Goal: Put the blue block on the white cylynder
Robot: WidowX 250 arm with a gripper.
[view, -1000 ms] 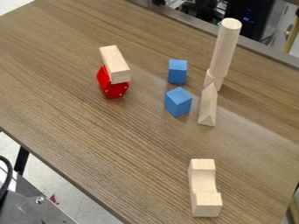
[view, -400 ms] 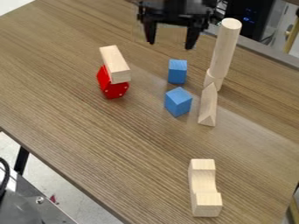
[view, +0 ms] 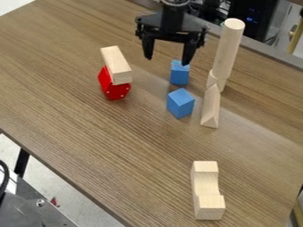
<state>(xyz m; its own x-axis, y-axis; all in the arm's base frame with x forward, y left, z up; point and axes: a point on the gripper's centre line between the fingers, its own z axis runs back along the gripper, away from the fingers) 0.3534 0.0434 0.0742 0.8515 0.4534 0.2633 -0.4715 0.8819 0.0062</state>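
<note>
Inspected from where I stand: no legible text, label, brand, number or sign. The blue specks [view: 251,19] on the dark equipment [view: 239,26] at the far side might be a marking, but they are too small to tell.
</note>
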